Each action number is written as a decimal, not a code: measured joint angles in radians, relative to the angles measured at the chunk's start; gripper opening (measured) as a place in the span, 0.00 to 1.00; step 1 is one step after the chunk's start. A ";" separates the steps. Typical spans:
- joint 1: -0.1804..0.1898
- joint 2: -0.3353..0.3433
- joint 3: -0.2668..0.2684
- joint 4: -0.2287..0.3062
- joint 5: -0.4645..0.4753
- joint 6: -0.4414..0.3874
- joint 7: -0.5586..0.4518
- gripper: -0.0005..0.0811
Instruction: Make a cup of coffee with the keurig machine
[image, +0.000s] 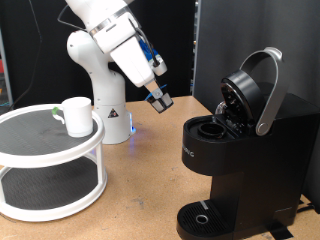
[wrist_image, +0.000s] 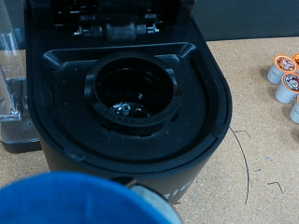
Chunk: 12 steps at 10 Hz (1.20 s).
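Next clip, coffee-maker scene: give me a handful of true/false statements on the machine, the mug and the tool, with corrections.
1. The keurig machine's lid is raised. True.
2. The cup stands on the machine's drip tray. False: it sits on the top tier of the white round shelf, at the exterior view's left.
3. The tool hangs in the air between the cup and the machine. True.
4. The pod chamber already holds a pod. False: the wrist view shows it empty.
5. Coffee pods lie on the table beside the machine. True.
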 joint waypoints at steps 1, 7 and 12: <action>0.000 0.000 -0.001 0.001 0.000 -0.015 -0.006 0.55; 0.013 0.061 0.037 0.106 -0.012 -0.123 -0.009 0.55; 0.019 0.126 0.077 0.179 -0.004 -0.118 0.058 0.55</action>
